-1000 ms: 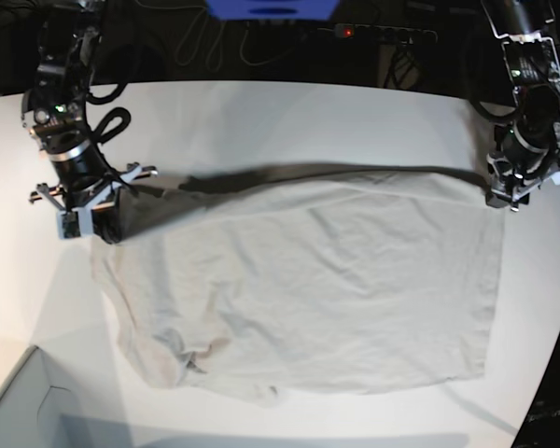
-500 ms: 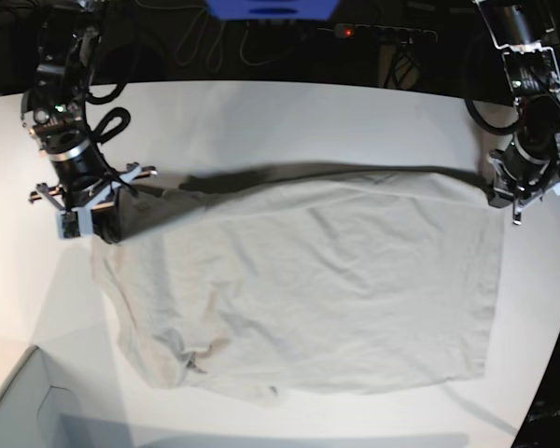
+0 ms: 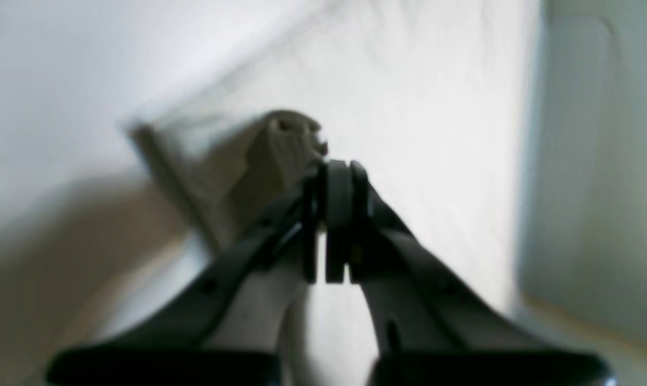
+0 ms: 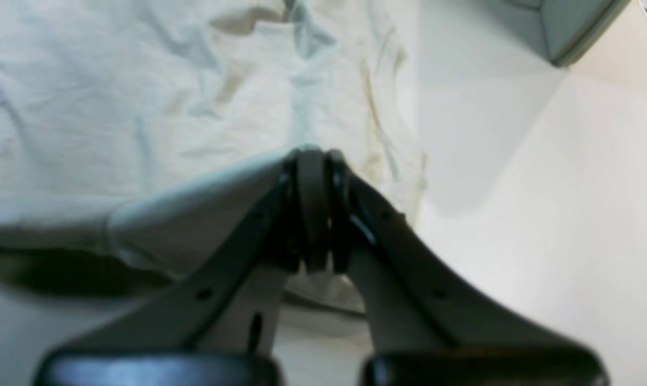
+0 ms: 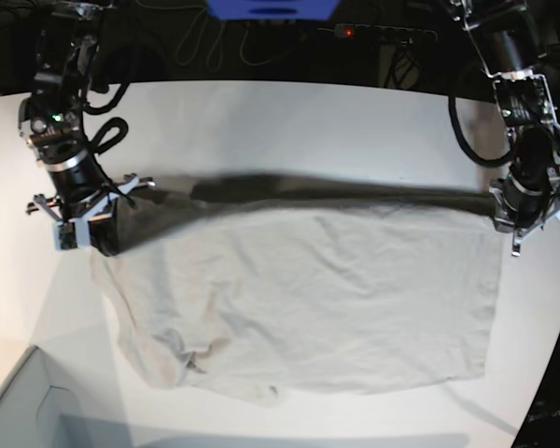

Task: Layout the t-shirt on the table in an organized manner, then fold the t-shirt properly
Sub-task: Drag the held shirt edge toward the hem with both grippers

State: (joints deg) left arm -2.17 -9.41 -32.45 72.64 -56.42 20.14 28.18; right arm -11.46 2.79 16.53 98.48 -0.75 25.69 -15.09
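Fabric of the t-shirt (image 5: 308, 299) spreads over the white tabletop (image 5: 289, 112); left end effector (image 5: 504, 217) is clamped on its 3 o'clock top corner; right end effector (image 5: 105, 238) is clamped on its 9 o'clock corner, top hem lifted between them.

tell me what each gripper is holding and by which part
Both hold the t-shirt by its far edge: the left gripper pinches one corner, the right gripper pinches the opposite corner.
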